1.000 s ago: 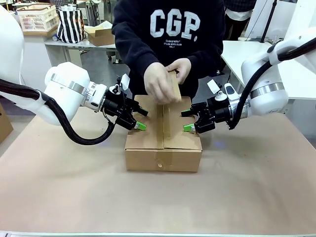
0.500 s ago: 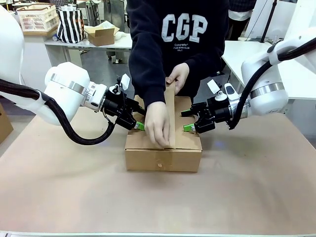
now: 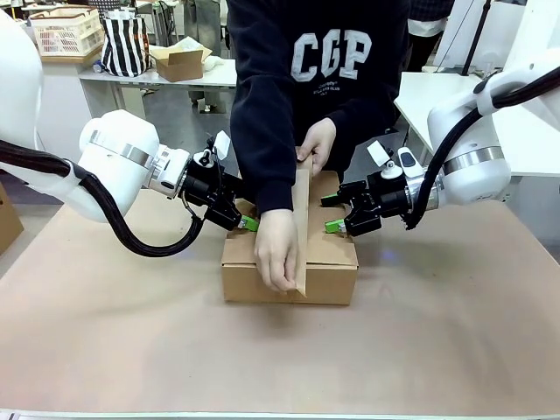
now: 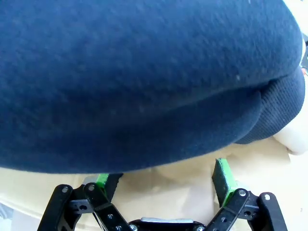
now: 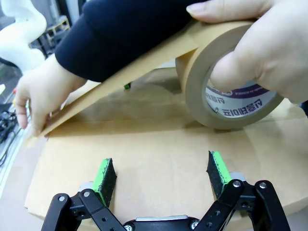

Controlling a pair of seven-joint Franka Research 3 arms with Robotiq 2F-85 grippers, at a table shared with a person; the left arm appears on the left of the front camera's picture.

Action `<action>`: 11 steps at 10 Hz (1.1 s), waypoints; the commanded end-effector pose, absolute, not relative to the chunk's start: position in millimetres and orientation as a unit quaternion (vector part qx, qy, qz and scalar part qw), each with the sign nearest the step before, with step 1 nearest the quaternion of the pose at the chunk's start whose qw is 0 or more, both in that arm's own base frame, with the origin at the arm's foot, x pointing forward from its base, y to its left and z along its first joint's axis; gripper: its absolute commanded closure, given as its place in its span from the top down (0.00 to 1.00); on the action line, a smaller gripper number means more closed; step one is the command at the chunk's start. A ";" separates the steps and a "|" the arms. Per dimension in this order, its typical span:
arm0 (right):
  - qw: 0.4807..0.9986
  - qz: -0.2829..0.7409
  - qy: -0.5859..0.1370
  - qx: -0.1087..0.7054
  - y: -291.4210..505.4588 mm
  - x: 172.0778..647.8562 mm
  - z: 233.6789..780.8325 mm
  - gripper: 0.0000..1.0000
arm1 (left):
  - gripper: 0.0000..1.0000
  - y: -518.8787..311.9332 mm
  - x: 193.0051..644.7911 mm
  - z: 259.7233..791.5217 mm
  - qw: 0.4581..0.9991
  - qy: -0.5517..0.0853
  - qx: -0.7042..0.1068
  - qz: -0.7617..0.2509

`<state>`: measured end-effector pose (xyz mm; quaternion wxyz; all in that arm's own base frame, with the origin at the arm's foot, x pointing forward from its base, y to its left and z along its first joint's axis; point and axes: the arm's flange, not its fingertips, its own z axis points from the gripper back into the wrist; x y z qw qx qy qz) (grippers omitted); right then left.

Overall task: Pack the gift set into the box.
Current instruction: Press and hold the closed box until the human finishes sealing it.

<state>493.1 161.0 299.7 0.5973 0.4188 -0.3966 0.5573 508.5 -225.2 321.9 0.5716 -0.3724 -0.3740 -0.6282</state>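
The box (image 3: 328,280) stands closed at the middle of the table, and the gift set is hidden. A person draws a brown tape strip (image 3: 302,219) along the top seam, one hand (image 3: 276,255) at the near edge and the other holding the tape roll (image 5: 202,91) at the far edge. My left gripper (image 3: 248,217) is open over the box's left top edge, and in the left wrist view (image 4: 163,178) the dark sleeve (image 4: 144,82) hangs just ahead of it. My right gripper (image 3: 334,214) is open over the right top edge, its green pads (image 5: 106,175) above the box top (image 5: 159,144).
The table (image 3: 437,350) is covered in brown paper, with free room in front of and beside the box. On a back table stand a smaller open carton (image 3: 179,61), a striped bag (image 3: 124,44) and a basket (image 3: 66,33). At the right is a white table (image 3: 525,131).
The person's hand has pulled the tape strip from the box's far edge along the top to the near edge. Neither gripper has moved.
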 end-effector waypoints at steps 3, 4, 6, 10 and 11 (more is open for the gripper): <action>0.601 0.557 -0.394 0.417 160.1 492.7 296.8 1.00 | 1.00 -224.0 508.3 316.6 0.572 -0.372 -0.372 -0.629; 0.601 0.557 -0.394 0.417 160.1 492.7 296.8 1.00 | 1.00 -224.0 508.3 316.6 0.572 -0.372 -0.372 -0.629; 0.601 0.557 -0.394 0.417 160.1 492.7 296.8 1.00 | 1.00 -224.0 508.3 316.6 0.572 -0.372 -0.372 -0.629; 0.601 0.557 -0.394 0.417 160.1 492.7 296.8 1.00 | 1.00 -224.0 508.3 316.6 0.572 -0.372 -0.372 -0.629; 0.601 0.557 -0.394 0.417 160.1 492.7 296.8 1.00 | 1.00 -224.0 508.3 316.6 0.572 -0.372 -0.372 -0.629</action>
